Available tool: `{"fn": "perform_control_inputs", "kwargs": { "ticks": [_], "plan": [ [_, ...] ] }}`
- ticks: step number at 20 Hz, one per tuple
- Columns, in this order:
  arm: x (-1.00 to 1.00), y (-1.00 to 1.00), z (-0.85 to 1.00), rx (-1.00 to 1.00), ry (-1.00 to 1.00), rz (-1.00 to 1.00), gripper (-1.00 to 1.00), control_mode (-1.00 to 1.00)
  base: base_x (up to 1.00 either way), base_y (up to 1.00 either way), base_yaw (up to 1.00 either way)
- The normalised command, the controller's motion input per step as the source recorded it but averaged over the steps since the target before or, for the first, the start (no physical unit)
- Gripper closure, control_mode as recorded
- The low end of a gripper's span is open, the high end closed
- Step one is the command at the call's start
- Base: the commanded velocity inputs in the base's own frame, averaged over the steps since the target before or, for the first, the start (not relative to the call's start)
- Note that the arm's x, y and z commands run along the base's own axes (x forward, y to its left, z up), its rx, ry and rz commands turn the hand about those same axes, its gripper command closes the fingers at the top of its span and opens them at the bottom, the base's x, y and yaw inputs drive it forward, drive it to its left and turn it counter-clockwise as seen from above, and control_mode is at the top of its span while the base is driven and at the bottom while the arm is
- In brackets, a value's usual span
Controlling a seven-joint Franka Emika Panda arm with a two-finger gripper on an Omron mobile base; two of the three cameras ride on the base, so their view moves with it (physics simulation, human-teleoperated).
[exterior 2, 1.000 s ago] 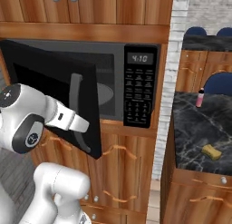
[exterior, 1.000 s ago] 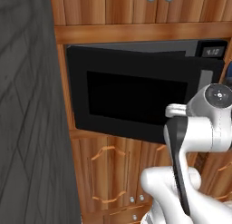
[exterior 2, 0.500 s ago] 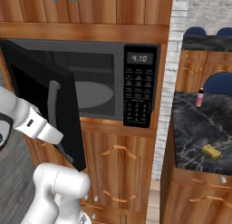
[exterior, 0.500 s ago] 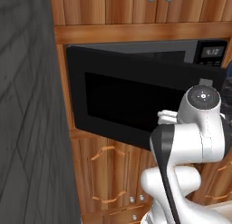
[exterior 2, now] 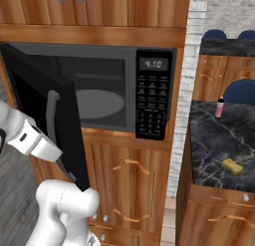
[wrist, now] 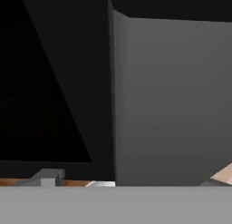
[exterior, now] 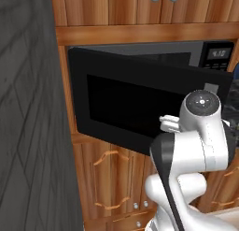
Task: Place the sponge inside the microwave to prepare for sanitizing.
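Black and swung wide, the microwave (exterior 2: 99, 90) door (exterior 2: 47, 120) leaves the grey turntable (exterior 2: 97, 103) exposed. Whether the gripper is released cannot be told. The yellow sponge (exterior 2: 232, 166) lies flat on the dark counter (exterior 2: 209, 155) far right, long axis running left-far to right-near. Reach it squarely from above, clear of the pink bottle (exterior 2: 219, 107).

— Where's the sponge (exterior 2: 232, 166)?
— Yellow, flat on the dark marble worktop (exterior 2: 209, 140) at right.
— And the microwave (exterior 2: 114, 90)?
— Black, built into wooden cabinets, door (exterior: 140, 106) swung open, grey turntable (exterior 2: 97, 103) bare.
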Motion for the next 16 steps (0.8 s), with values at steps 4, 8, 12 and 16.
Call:
{"fn": "perform_control_inputs", "kwargs": {
  "ticks": [4, 8, 12, 16],
  "plan": [
    [-0.54, 0.00, 0.29, -0.01, -0.15, -0.01, -1.00, -1.00, 0.00, 0.00, 0.00],
    [-0.70, -0.07, 0.32, 0.00, -0.14, 0.00, -1.00, -1.00, 0.00, 0.00, 0.00],
    [-0.67, -0.26, 0.29, 0.06, -0.08, 0.00, -1.00, -1.00, 0.00, 0.00, 0.00],
    [-0.34, -0.55, 0.17, 0.28, 0.00, 0.00, -1.00, -1.00, 0.00, 0.00, 0.00]
  ]
}}
